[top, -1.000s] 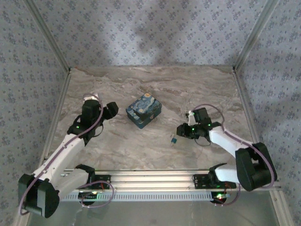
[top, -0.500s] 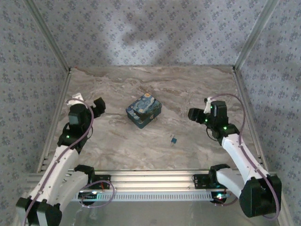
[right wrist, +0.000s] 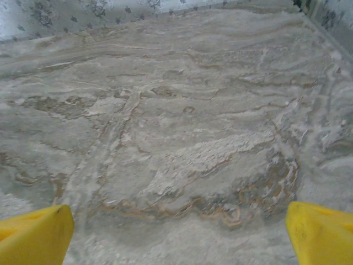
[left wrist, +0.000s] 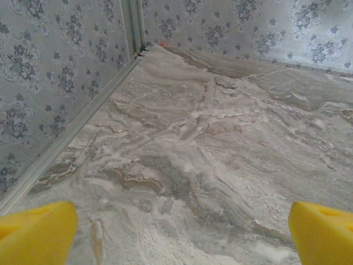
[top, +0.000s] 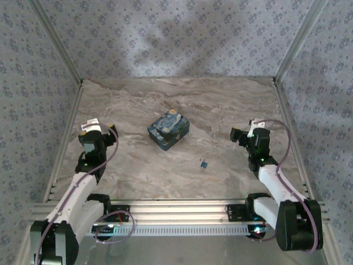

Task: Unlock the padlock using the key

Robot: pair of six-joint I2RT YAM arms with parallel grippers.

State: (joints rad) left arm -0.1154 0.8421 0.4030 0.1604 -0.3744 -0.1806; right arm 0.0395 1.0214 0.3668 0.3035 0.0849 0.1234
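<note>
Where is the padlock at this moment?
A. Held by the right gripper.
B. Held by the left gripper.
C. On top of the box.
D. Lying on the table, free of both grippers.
D: the padlock lies on the table, apart from the box, and the left gripper and right gripper have open jaws with nothing between them.

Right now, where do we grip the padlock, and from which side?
Likely from straight above, pinching the padlock across its bluish body: it is tiny and low on the table, with free space around it. The right gripper is nearer and open.
</note>
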